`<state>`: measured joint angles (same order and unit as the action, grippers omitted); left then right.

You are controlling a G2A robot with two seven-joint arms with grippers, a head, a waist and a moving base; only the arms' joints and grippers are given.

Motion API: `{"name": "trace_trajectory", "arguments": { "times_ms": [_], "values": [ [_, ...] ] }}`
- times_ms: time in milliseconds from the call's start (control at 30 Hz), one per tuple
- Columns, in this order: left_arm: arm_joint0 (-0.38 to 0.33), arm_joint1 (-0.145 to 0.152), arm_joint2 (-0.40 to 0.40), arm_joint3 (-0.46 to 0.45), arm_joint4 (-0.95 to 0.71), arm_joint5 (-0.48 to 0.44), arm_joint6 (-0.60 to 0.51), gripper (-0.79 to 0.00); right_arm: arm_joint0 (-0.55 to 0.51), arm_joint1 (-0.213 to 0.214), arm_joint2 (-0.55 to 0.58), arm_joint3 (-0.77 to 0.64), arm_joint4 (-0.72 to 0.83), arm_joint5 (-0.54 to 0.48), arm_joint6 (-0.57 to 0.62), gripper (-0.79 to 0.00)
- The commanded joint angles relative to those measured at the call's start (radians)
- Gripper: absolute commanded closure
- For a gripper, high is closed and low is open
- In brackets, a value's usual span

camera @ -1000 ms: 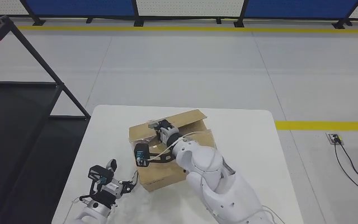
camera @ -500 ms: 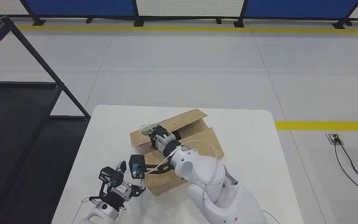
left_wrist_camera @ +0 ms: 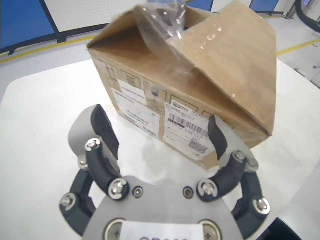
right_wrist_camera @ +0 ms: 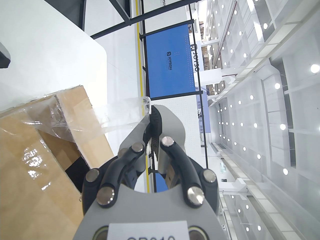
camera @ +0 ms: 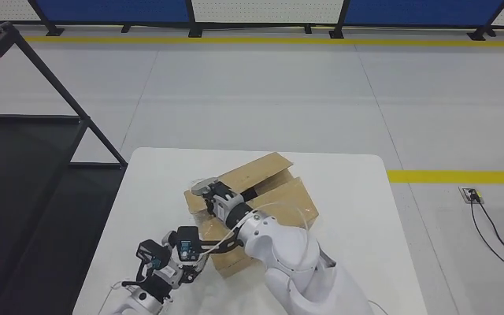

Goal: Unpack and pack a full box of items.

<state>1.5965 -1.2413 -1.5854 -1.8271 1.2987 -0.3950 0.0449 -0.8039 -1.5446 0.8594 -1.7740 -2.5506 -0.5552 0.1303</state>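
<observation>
Bench (left_wrist_camera: 32,131) edge nearest the robot is where the left claw (left_wrist_camera: 155,118) is hanging low, jaws released and standing wide, holding nothing. It is facing the labelled side of the box (left_wrist_camera: 140,88) from close by, and I cannot tell whether a fingertip is touching the card. It is probably placed there to brace the box while the other arm is working. Just beyond, the box is sitting near the middle of the white bench with its top flaps tenting upward rather than lying flat, so the contents are hidden. Above its top the right claw (right_wrist_camera: 150,117) is clenching the free end of a clear tape (right_wrist_camera: 120,118) strip, whose other end is clinging to a flap's edge. The strip is stretching taut between claw and card, which I judge to be why the flap is standing up: the seal is coming off so the box can be opened. Unpacking proper is not yet begun. The tape is looking thin and sticky, so it may be clinging to the pads on release. Farther off, pale floor and blue panels (camera: 110,9) are closing the scene.
</observation>
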Motion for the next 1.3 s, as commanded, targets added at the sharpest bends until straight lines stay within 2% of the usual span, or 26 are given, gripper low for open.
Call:
{"name": "trace_trajectory", "arguments": {
  "times_ms": [0,133,333,600,800,1267],
  "values": [
    [0.0,0.001,-0.03,0.004,-0.042,0.02,0.004,-0.785,-0.009,0.001,-0.002,-0.013,-0.003,0.004,-0.005,0.0],
    [-0.013,0.002,-0.071,0.014,-0.102,0.056,-0.011,-0.785,-0.022,0.002,-0.003,-0.027,-0.021,0.006,0.007,0.0],
    [-0.018,0.003,-0.076,0.014,-0.115,0.069,-0.012,-0.785,-0.022,0.002,-0.003,-0.027,-0.021,0.006,0.007,0.0],
    [-0.057,-0.001,-0.014,0.04,-0.075,0.128,-0.031,-0.785,-0.052,0.006,-0.004,-0.053,-0.027,0.039,-0.029,0.0],
    [-0.082,-0.004,0.045,0.056,-0.033,0.138,-0.035,-0.785,-0.074,0.012,-0.023,-0.091,-0.066,0.051,-0.077,0.0],
    [-0.098,-0.005,0.087,0.062,-0.029,0.142,-0.043,-0.785,-0.073,0.016,-0.061,-0.108,-0.11,0.042,-0.179,0.0]
  ]
}}
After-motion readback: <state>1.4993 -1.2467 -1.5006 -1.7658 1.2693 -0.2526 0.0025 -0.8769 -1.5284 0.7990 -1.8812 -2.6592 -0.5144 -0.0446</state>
